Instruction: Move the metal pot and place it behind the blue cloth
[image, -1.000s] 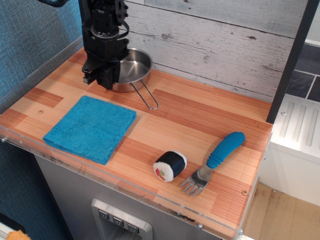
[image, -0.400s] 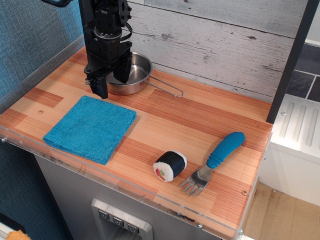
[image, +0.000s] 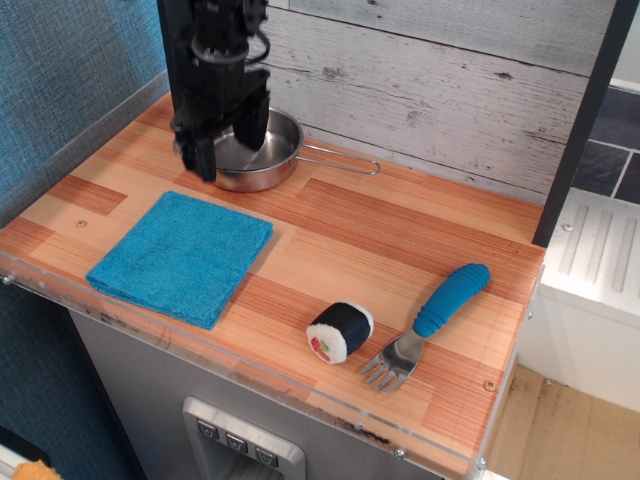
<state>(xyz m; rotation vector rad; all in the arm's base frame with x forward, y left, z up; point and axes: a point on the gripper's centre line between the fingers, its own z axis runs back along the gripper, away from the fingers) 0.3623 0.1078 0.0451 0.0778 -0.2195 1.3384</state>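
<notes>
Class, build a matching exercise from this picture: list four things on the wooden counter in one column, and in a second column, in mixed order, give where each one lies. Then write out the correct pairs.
Things:
1. metal pot
2. blue cloth
3. sushi roll
4. fork

Places:
A. front right, blue handle pointing toward the back
B. back left, against the plank wall, under the gripper
C. front left, lying flat
D. near the front edge, between the cloth and the fork

Pairs: 1-B, 2-C, 3-D, 4-A
</notes>
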